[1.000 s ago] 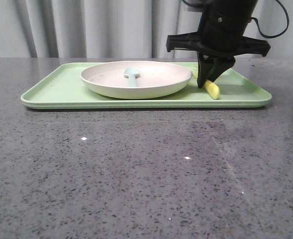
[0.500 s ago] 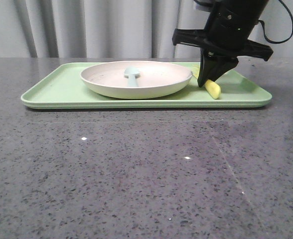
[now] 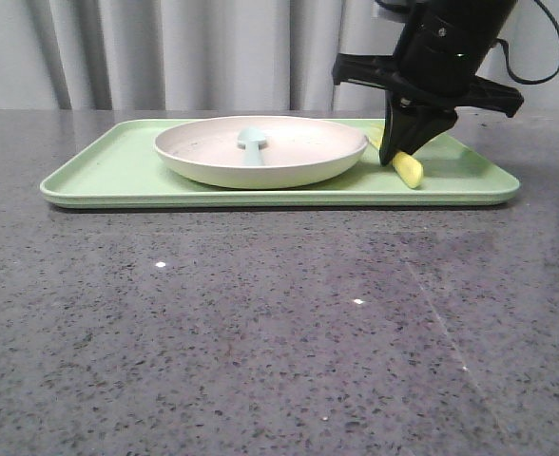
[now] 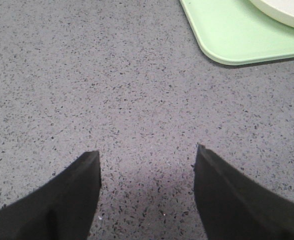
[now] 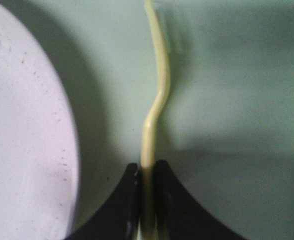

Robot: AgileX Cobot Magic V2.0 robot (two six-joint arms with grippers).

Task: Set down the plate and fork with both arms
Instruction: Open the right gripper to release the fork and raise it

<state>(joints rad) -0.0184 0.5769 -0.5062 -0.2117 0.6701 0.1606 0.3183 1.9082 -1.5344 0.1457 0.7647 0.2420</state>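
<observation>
The cream plate (image 3: 260, 152) rests on a light-green tray (image 3: 108, 171), and its rim (image 5: 27, 125) fills one side of the right wrist view. My right gripper (image 3: 400, 152) is shut on the yellow fork (image 3: 408, 171), pinching its handle edge-on (image 5: 148, 172), with the thin curved stem (image 5: 159, 85) reaching away over the tray. The fork's handle end sticks out below the fingers, just above the tray. My left gripper (image 4: 147, 157) is open over bare grey stone with nothing between its fingers, a tray corner (image 4: 227, 40) ahead of it.
A pale blue spoon (image 3: 251, 142) lies in the plate. Grey curtains hang behind the table. The speckled grey tabletop (image 3: 279, 332) stretches in front of the tray.
My right arm has shifted slightly right with the fork in its grip. The plate, spoon and tray have stayed put.
</observation>
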